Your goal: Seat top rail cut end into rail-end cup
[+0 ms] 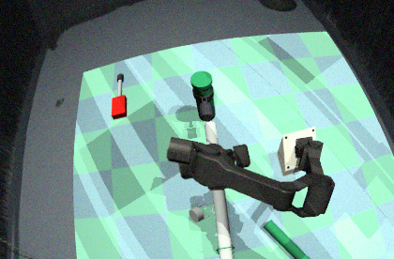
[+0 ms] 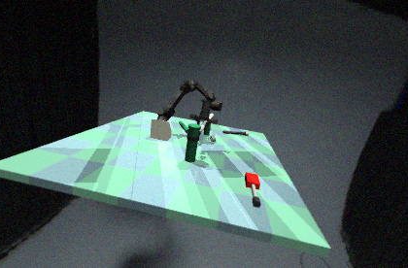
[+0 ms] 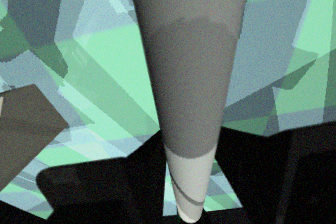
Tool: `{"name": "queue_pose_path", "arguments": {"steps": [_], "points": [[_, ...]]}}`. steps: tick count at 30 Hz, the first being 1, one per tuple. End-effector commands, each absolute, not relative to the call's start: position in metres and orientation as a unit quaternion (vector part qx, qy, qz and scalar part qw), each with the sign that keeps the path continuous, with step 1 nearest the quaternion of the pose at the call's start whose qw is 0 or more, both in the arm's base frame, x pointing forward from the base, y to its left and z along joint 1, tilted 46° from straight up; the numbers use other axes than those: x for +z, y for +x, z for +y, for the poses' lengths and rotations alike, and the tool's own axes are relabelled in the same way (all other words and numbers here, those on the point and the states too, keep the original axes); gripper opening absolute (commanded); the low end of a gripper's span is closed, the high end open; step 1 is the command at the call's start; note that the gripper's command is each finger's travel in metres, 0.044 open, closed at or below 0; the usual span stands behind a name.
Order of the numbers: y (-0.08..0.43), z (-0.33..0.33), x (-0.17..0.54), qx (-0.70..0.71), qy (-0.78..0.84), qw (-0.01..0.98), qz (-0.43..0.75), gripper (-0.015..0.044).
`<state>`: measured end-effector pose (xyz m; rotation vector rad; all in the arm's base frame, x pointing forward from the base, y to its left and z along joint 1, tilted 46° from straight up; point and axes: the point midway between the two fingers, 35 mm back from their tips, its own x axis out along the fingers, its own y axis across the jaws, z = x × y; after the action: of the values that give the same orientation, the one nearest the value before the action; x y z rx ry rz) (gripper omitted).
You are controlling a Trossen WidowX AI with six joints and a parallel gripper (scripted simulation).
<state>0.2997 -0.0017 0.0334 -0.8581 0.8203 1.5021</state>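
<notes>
The white rail (image 1: 220,211) (image 3: 192,85) runs up the middle of the top view. Its cut end is just short of or at the mouth of the dark rail-end cup (image 1: 206,112); whether they touch I cannot tell. The cup hangs from the dark brace band (image 1: 204,96), high on the big post (image 2: 190,150) under its green cap (image 1: 202,79) (image 2: 193,126). A thin green loop (image 1: 233,249) circles the rail near the bottom edge. My gripper (image 1: 215,164) (image 3: 183,130) is shut on the rail behind the cut end; its fingertips are hidden below the arm in the top view.
A grey cylinder (image 1: 196,214) with a thin ring lies left of the rail. A green tube (image 1: 285,240) (image 2: 184,126) is right of it. The arm's pale base block (image 1: 291,155) (image 2: 160,130) stands right of the rail. A red block (image 1: 118,107) (image 2: 253,180) with a handle lies far left.
</notes>
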Motion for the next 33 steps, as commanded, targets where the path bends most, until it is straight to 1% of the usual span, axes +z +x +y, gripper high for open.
{"name": "queue_pose_path", "arguments": {"steps": [1,16,33], "points": [[0.304,-0.008,0.036,0.637,-0.372,0.578,0.349,0.0000],[0.307,-0.018,0.037,0.637,-0.372,0.578,0.349,0.0000],[0.304,-0.024,0.020,0.644,-0.367,0.575,0.346,0.0000]]}}
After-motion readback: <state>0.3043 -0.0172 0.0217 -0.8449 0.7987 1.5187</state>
